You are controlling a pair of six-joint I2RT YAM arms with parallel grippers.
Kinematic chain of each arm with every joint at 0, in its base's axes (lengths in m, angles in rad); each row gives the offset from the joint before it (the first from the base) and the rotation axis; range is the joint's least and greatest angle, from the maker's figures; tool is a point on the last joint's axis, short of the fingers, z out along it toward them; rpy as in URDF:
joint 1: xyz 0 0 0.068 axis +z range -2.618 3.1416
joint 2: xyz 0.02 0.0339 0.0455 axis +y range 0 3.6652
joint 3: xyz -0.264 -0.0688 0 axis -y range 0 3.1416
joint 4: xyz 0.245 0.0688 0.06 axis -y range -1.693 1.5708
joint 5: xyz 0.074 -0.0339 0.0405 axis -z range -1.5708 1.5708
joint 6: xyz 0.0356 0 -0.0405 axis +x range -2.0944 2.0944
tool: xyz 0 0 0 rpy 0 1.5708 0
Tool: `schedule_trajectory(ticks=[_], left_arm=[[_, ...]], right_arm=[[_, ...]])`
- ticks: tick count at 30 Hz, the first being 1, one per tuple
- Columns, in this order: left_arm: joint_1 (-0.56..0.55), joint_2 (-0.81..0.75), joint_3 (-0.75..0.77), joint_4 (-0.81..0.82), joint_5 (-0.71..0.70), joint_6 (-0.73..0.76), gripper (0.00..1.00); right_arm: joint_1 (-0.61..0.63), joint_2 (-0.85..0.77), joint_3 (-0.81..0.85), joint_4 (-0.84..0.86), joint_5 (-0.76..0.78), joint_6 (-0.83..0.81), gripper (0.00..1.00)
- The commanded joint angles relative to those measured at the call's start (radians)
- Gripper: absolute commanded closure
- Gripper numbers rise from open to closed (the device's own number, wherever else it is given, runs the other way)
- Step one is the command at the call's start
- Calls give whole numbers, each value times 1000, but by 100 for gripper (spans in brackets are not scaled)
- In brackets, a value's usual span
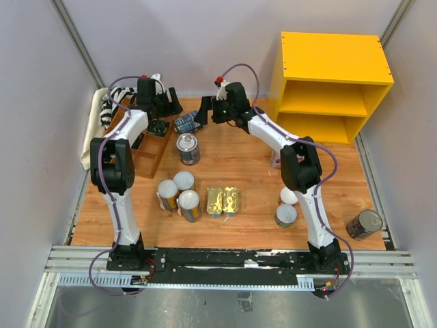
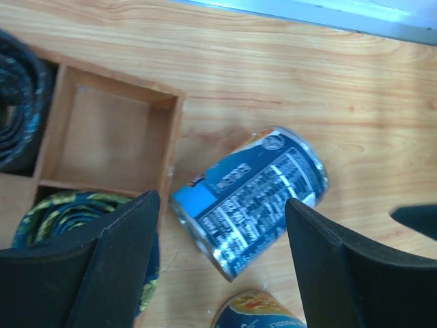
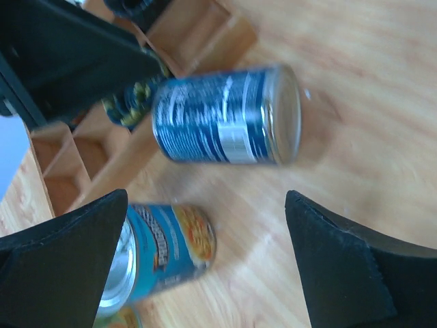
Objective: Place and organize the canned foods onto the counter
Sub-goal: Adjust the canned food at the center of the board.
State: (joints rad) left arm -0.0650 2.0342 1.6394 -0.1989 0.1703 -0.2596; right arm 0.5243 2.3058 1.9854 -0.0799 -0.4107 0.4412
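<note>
A blue-labelled can (image 1: 184, 123) lies on its side on the table beside the brown tray. In the left wrist view this lying can (image 2: 252, 198) shows below and between the spread fingers of my left gripper (image 2: 222, 270), which is open and apart from it. My right gripper (image 3: 205, 273) is also open and empty, with the same can (image 3: 225, 116) lying beyond its fingertips. A silver-topped can (image 1: 188, 149) stands upright just in front. In the top view my left gripper (image 1: 169, 101) and right gripper (image 1: 205, 114) flank the lying can. The yellow counter (image 1: 334, 58) stands at the back right, empty.
Three white-lidded cans (image 1: 181, 193) and two flat gold tins (image 1: 223, 201) sit mid-table. Two more cans (image 1: 287, 208) stand near the right arm, and one can (image 1: 364, 224) rests at the table's right edge. The brown tray (image 1: 154, 154) holds dark rolled cloths (image 2: 68, 212).
</note>
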Motion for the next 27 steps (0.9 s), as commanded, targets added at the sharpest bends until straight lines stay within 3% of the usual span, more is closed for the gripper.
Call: schedule_trajectory(ticks=[1, 7, 13, 18, 20, 27], left_arm=[[-15, 43, 68, 50, 107, 21, 21], [-35, 193, 244, -38, 83, 72, 24], [-102, 261, 277, -73, 24, 130, 33], [-144, 309, 295, -98, 72, 132, 47], [-168, 315, 290, -101, 78, 137, 48], [-203, 347, 285, -83, 166, 113, 49]], right_arm=[[-7, 131, 99, 167, 11, 24, 0], [-6, 253, 233, 149, 9, 48, 8], [-6, 237, 160, 201, 0, 71, 23], [-7, 128, -1, 232, 4, 39, 32], [-7, 59, -103, 241, 32, -7, 32], [-6, -183, -410, 272, 151, -200, 19]])
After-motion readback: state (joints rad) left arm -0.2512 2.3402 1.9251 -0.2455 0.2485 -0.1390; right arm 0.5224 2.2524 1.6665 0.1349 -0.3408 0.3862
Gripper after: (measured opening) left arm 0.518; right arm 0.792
